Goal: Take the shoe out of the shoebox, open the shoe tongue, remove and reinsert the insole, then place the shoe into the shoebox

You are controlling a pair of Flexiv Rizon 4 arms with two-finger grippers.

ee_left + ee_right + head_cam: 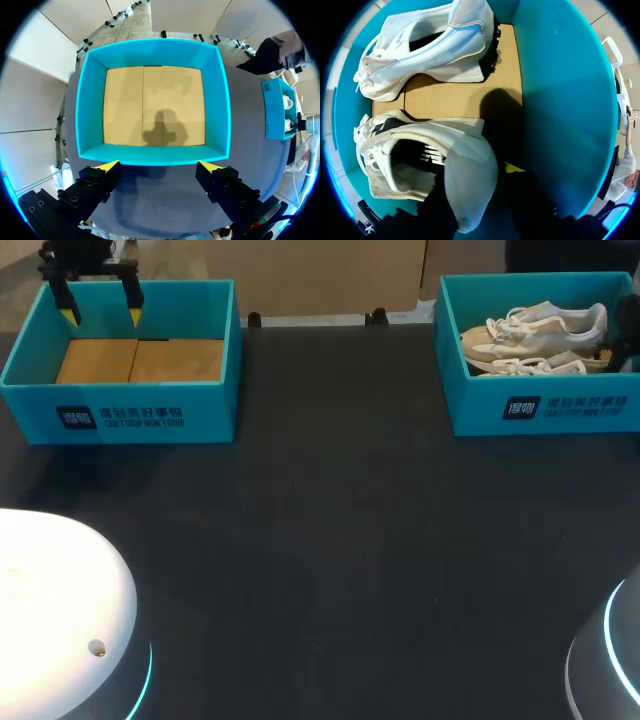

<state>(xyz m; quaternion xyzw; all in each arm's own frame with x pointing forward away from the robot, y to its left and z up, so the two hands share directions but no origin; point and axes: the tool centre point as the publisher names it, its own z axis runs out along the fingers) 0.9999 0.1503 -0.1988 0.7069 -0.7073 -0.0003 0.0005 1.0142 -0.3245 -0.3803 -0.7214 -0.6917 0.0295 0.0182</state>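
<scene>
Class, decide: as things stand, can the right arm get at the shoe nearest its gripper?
Likely yes. The right gripper is inside the shoebox, at the heel of the nearest shoe, with nothing between them; the other shoe lies apart, beyond it.

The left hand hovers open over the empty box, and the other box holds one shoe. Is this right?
Not quite. The other box holds not one shoe but two: the right wrist view shows a nearer shoe and a farther shoe. The left hand does hover open over the empty box.
</scene>
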